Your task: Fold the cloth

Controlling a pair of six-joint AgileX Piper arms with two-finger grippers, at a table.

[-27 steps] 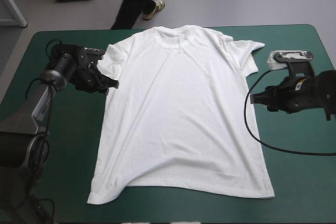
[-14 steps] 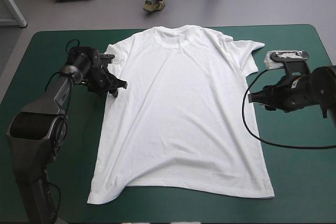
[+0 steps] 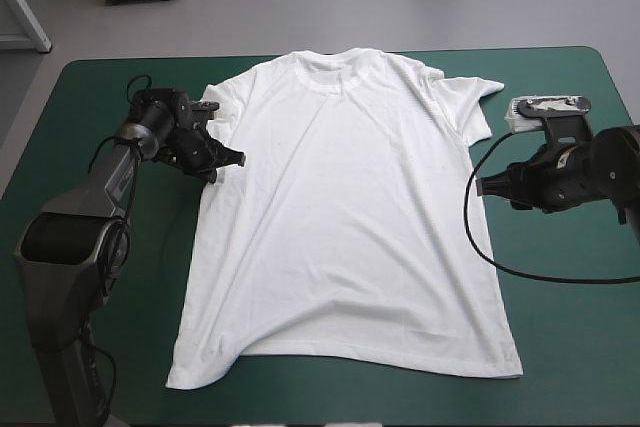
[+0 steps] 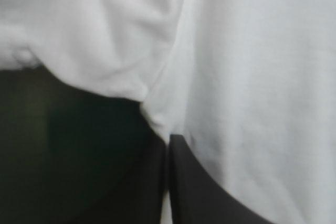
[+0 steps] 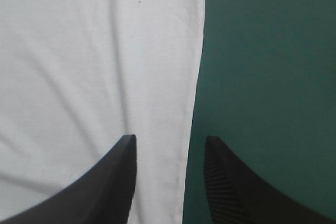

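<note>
While you look from above, the T-shirt (image 3: pixel 345 217) lies spread flat on the teal-green cover (image 3: pixel 570 347), collar toward the far edge. The left gripper (image 3: pixel 237 158) sits at the armpit below the sleeve on its side, and the right gripper (image 3: pixel 484 186) is just beside the opposite side edge. You cannot read either jaw from there. Your left wrist view settles one: the black fingers (image 4: pixel 194 182) meet in a point, pinching a fold of white cloth. Your right wrist view settles the other: its fingers (image 5: pixel 113 182) stand apart, with the shirt's side edge between them
</note>
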